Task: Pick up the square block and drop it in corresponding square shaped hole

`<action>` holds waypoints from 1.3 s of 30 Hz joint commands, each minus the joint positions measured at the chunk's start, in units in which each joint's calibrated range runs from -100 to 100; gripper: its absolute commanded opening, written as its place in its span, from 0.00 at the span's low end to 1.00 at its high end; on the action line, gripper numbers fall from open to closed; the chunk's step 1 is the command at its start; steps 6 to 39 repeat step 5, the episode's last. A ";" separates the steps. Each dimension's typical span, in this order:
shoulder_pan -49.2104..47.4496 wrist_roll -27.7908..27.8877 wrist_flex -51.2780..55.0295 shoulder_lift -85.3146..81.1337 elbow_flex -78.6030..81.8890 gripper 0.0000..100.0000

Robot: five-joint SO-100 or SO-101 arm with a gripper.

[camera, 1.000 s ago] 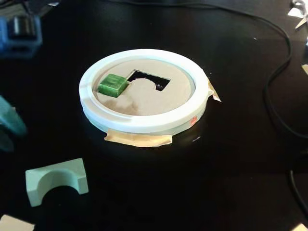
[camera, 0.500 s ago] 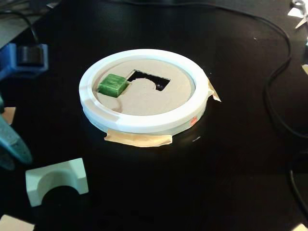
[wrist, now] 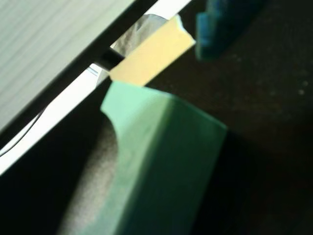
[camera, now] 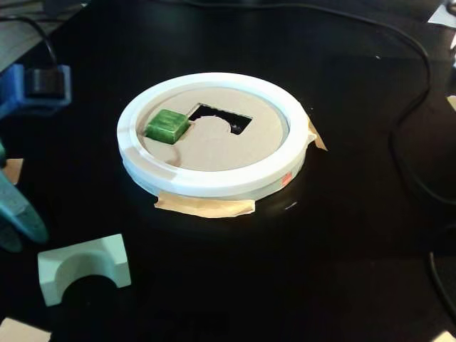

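Observation:
The square block [camera: 167, 125], a small dark-green cube, sits in the left part of the tan round board [camera: 221, 149] inside the white ring [camera: 214, 182]. Its base seems sunk into the board, and it covers the square shaped hole. The larger arch-shaped cutout [camera: 221, 117] lies open just to its right. My gripper [camera: 23, 239] shows only as teal fingers [camera: 18, 206] at the left edge of the fixed view, far from the ring and holding nothing. In the wrist view a single blurred teal finger [wrist: 222, 24] shows at the top right, above the table.
A pale mint arch block [camera: 84, 267] lies at the front left, filling the wrist view [wrist: 161, 166] close under the camera. Tan tape [camera: 205, 206] holds the ring down. A blue part [camera: 35, 85] of the arm shows at the far left. Black cables [camera: 410, 107] run along the right side.
The teal fingers have dropped lower along the left edge, toward the mint arch block. The green cube and the ring have not moved.

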 commanded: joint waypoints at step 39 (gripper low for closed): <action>0.92 0.24 -1.88 -0.61 0.12 0.83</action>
